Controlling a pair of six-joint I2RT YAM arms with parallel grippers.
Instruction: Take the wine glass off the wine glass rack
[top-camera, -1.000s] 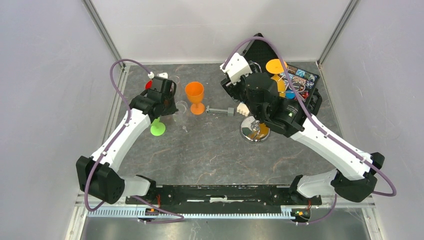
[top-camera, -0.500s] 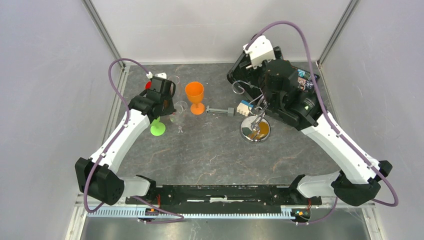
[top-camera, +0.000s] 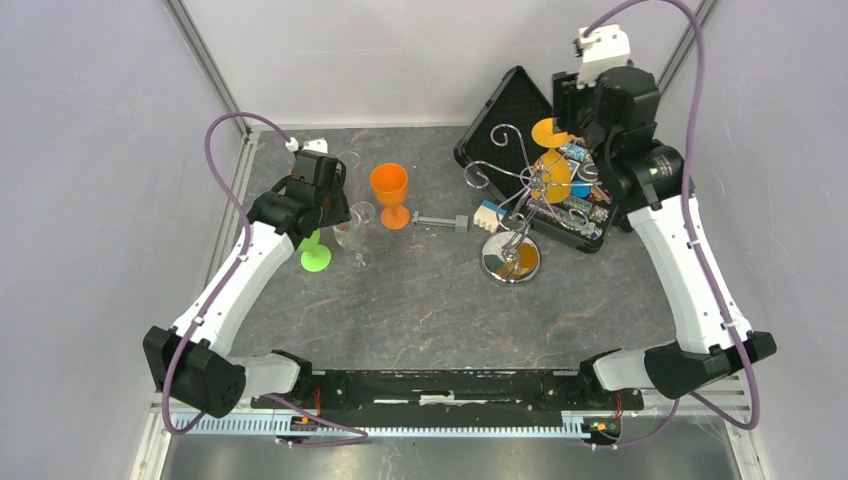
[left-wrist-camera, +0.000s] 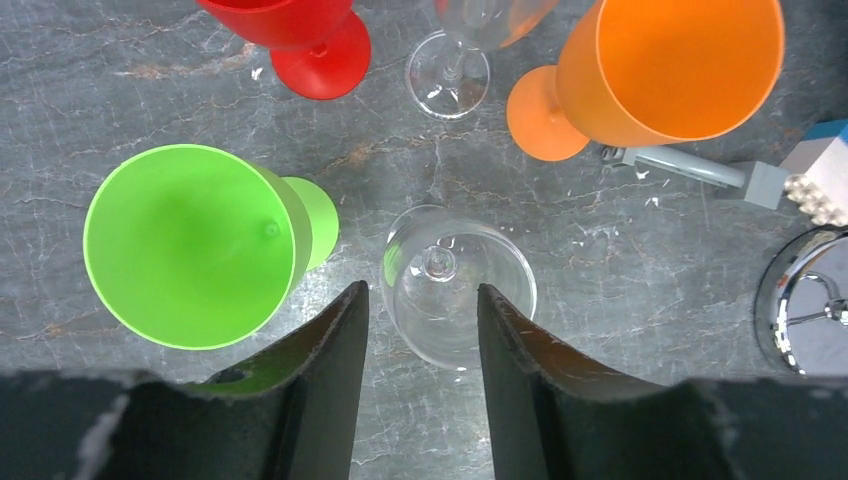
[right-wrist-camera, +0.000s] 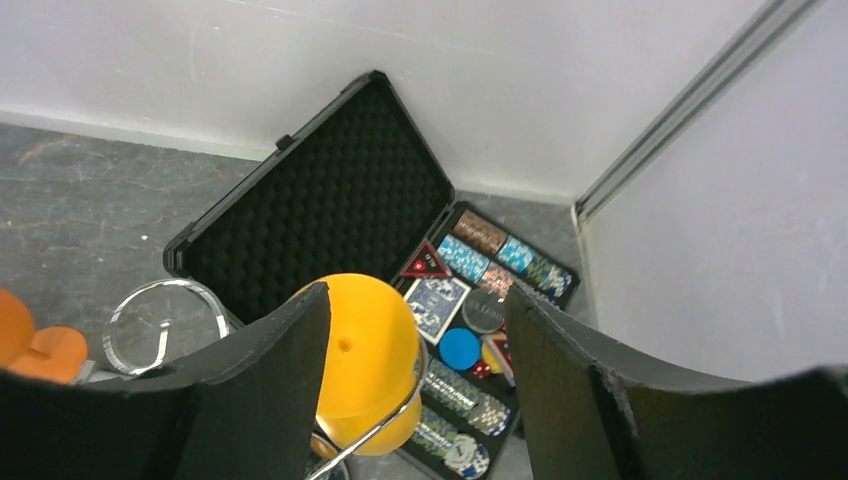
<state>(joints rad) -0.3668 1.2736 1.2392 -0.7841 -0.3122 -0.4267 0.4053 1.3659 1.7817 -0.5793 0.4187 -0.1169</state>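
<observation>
The shiny silver wire wine glass rack (top-camera: 512, 255) stands on its round mirrored base right of the table's middle, and everything else is placed from it. Well to the rack's left and about level with its base, a lime-green plastic goblet (left-wrist-camera: 190, 245) stands upright. Just on the rack side of that goblet, a clear stemmed wine glass (left-wrist-camera: 458, 290) rests on its own foot on the grey stone-patterned table (top-camera: 420, 310), well apart from the rack.

The left gripper (left-wrist-camera: 422, 295) hangs over this clear glass with its two black fingers (left-wrist-camera: 320, 390) spread. The bowl shows in the gap at their tips and neither pad visibly presses it, so the gripper looks released.

Farther back on the rack's left stand an orange plastic goblet (left-wrist-camera: 660, 70), a second clear wine glass (left-wrist-camera: 455, 70) and a red plastic goblet (left-wrist-camera: 300, 40). A grey bar-shaped tool (left-wrist-camera: 680, 165) and a small white-and-blue block (top-camera: 487, 214) lie between the orange goblet and the rack, the block just beside the stem.

A yellow-orange plastic wine glass (top-camera: 555, 172) hangs among the curled scroll arms on the rack's far right side. Behind the rack an open black foam-lined case (right-wrist-camera: 320, 190) holds poker chips and cards (right-wrist-camera: 490, 265).

The right gripper (right-wrist-camera: 418, 295) is raised above and behind the rack. Its fingers are wide apart, with the yellow-orange glass showing below and between them, ungrasped.
</observation>
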